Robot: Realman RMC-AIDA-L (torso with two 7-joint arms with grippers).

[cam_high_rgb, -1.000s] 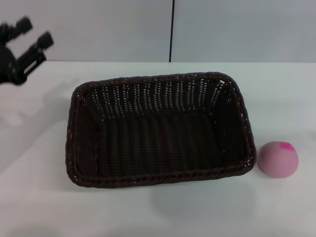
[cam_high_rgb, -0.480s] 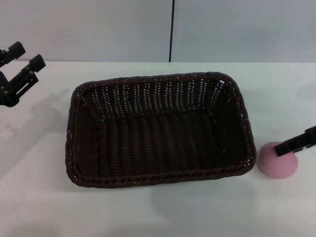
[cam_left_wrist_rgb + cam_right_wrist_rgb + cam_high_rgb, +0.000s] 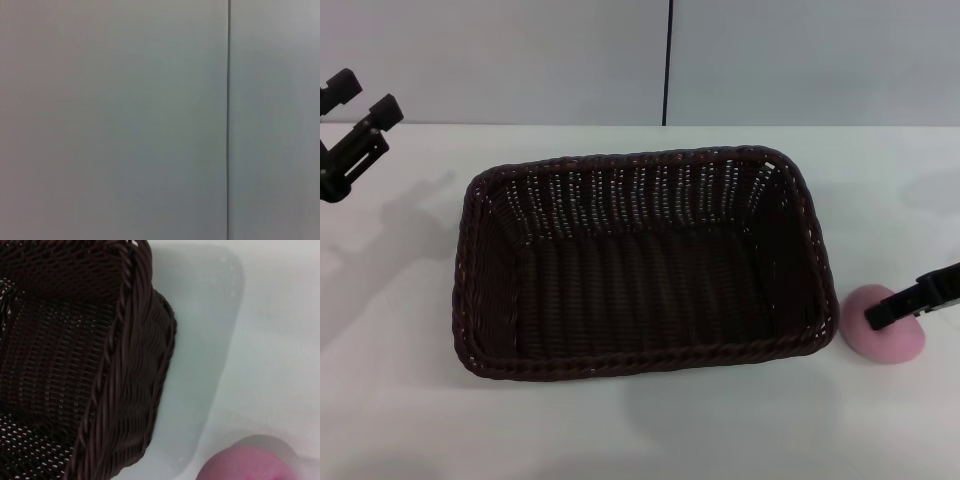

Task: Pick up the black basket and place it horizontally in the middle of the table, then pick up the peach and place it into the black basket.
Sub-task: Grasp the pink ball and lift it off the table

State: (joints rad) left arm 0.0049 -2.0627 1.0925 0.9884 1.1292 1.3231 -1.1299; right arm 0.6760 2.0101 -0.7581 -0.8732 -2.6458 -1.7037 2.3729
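The black basket [image 3: 645, 262] is shown lying lengthwise at the middle of the white surface [image 3: 410, 400], empty. The peach [image 3: 885, 338] rests on the surface just beside the basket's right end. The right hand [image 3: 910, 302] is seen over the peach — whether it is open cannot be told. The left hand [image 3: 355, 140] is held raised at the far left, fingers spread, grasping nothing. The peach is judged light, round and prone to rolling — best taken across its widest part.
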